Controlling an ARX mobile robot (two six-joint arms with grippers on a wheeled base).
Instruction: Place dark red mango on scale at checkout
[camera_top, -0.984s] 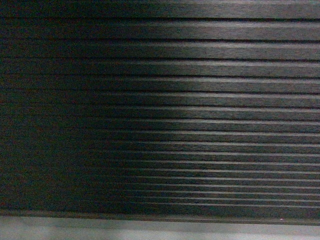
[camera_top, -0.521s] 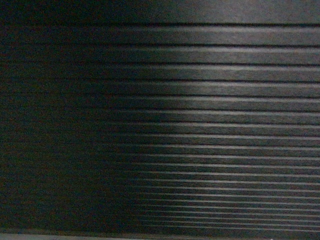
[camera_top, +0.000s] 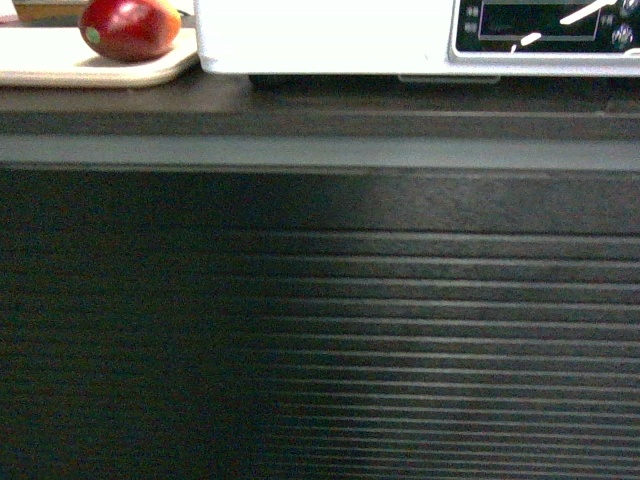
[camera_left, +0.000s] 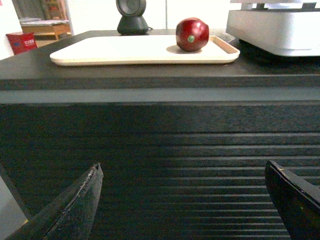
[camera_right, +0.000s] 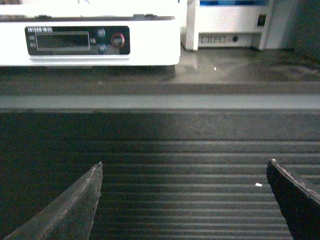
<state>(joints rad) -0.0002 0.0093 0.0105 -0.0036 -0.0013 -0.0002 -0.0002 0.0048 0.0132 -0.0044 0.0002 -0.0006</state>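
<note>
Dark red and glossy, the dark red mango (camera_left: 192, 34) lies at the right end of a beige tray (camera_left: 100, 52) on top of the checkout (camera_left: 160, 150), and you can see its small green sticker facing you. The scale (camera_top: 330, 40) stands just beside the tray on the right, with its black display panel at the front. Behind the scale, in the right wrist view, there is a white printer (camera_right: 232, 22) with a blue top.

Both grippers are below the level of the counter top, in front of the ribbed panel. The left gripper (camera_left: 185, 200) has its fingers spread wide and holds nothing. The right gripper (camera_right: 185, 200) is the same, released and empty.

I judge that you are at the approach step; the mango is not yet grasped. The next move asks you to lift the left arm above the counter edge and bring it forward over the tray. The fruit is round and smooth, so close on its middle, or it may slip away.
</note>
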